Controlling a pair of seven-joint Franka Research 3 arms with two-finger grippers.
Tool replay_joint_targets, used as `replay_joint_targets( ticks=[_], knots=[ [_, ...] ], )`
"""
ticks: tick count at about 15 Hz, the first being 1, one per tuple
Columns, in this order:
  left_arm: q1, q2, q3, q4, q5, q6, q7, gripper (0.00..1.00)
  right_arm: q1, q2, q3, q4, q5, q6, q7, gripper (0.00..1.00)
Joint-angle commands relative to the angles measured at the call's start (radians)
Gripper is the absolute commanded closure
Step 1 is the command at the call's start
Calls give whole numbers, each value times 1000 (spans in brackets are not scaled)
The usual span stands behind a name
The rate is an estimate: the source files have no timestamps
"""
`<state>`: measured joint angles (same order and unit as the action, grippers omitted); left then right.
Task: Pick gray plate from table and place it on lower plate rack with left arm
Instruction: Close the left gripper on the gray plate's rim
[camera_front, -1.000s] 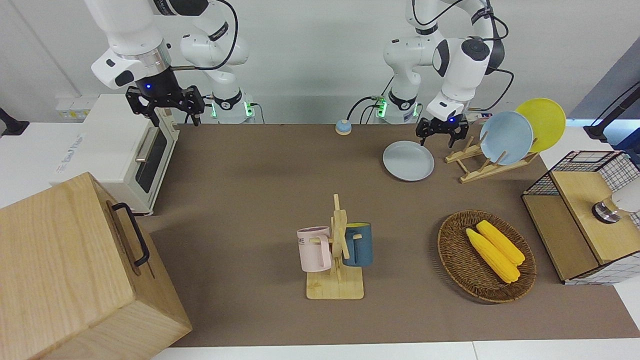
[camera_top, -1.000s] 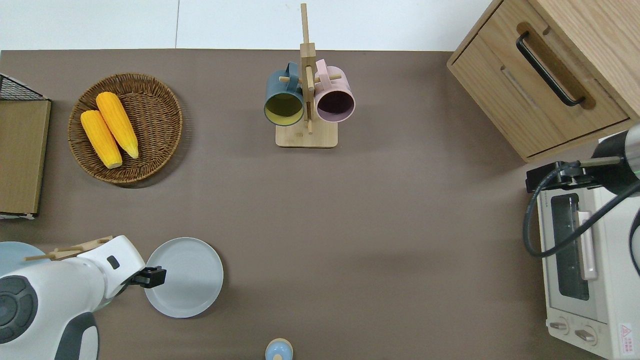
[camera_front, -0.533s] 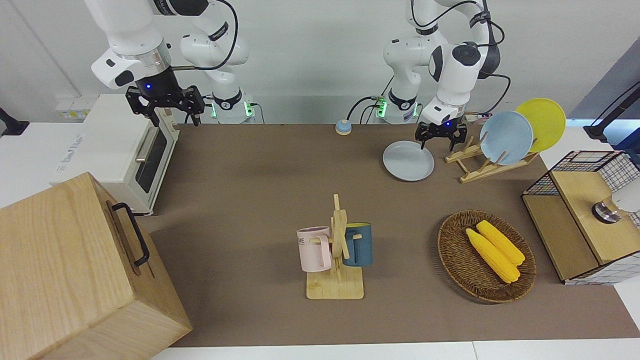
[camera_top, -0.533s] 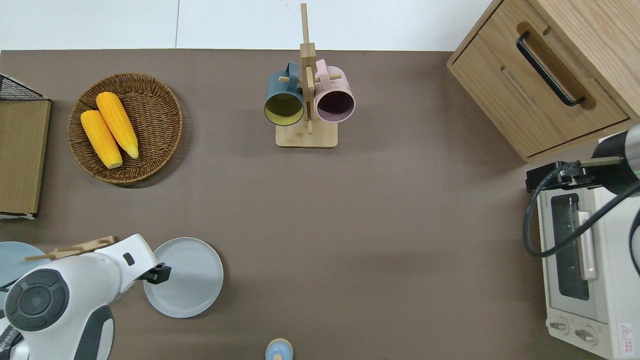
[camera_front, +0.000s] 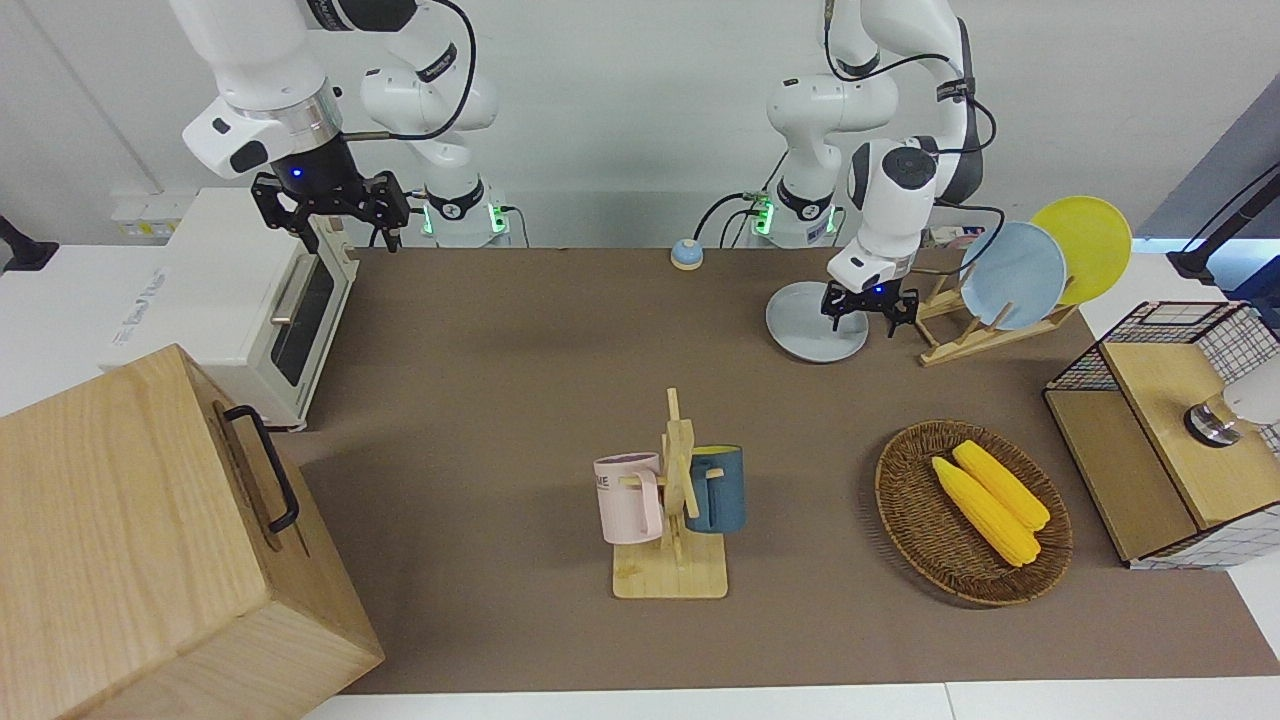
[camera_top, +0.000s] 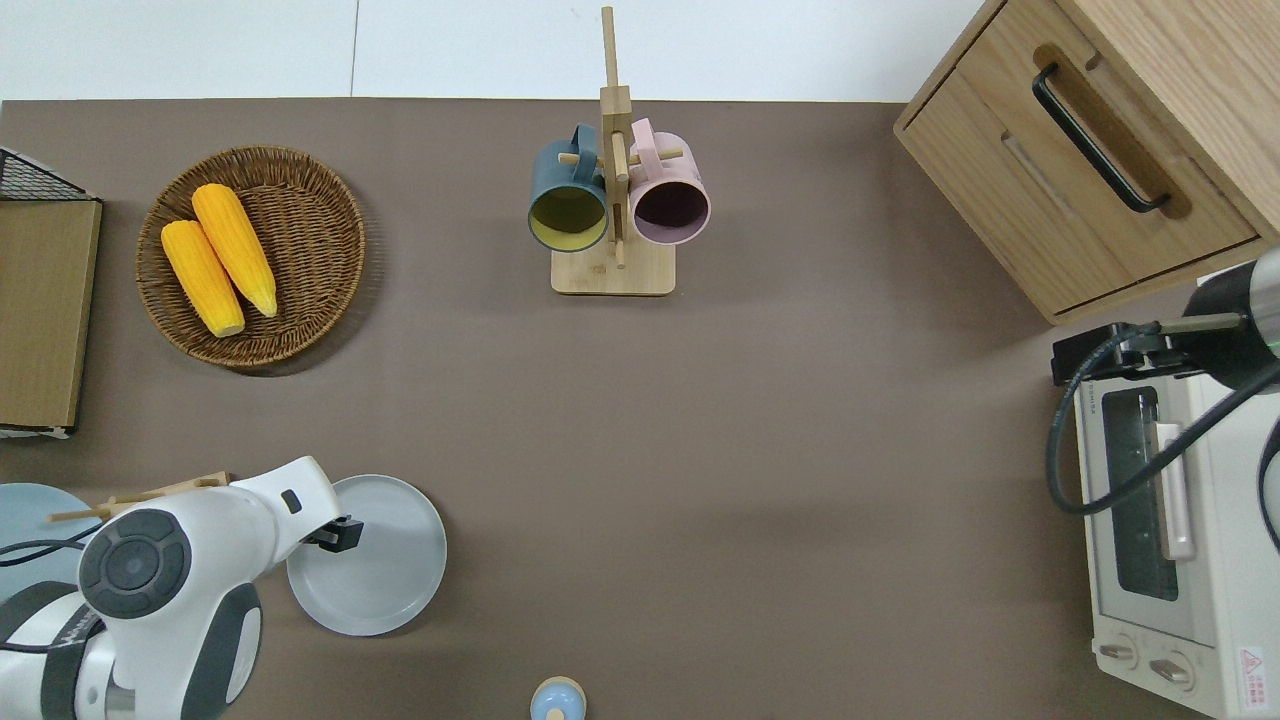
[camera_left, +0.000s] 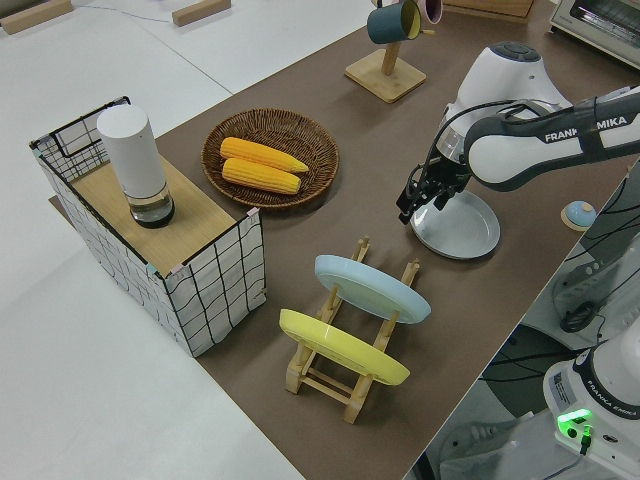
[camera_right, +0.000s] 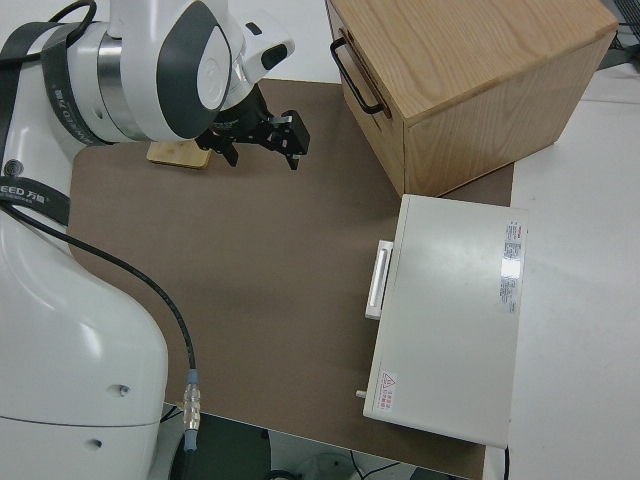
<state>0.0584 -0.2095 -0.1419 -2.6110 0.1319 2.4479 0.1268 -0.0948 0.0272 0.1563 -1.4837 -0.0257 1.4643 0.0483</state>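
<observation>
One brown table (camera_front: 480, 400) stands before a white wall and carries three plates: the gray plate (camera_top: 385, 570) lies flat directly under the left gripper (camera_front: 868, 318), whose fingers are spread apart over its rim on the rack (camera_front: 975, 330) side, while the blue plate (camera_front: 1012, 275) and yellow plate (camera_front: 1085, 245) lean in that rack just beside it. Two mugs, two corn cobs. Right arm is parked.

Right arm's black two-finger gripper (camera_right: 262, 138) hangs, fingers apart, over brown table (camera_right: 250, 290); white toaster oven (camera_right: 450, 315) beside light-wood drawer cabinet (camera_right: 460, 80).
</observation>
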Motion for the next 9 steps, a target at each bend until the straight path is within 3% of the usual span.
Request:
replay_joint_targets(
  ticks=[1, 9],
  knots=[
    [-11, 36, 5, -17, 20, 59, -12, 5, 7, 0, -6, 6, 3, -1, 4, 17],
    [-12, 102, 4, -17, 20, 132, -12, 5, 7, 0, -6, 6, 3, -1, 4, 17]
  ],
)
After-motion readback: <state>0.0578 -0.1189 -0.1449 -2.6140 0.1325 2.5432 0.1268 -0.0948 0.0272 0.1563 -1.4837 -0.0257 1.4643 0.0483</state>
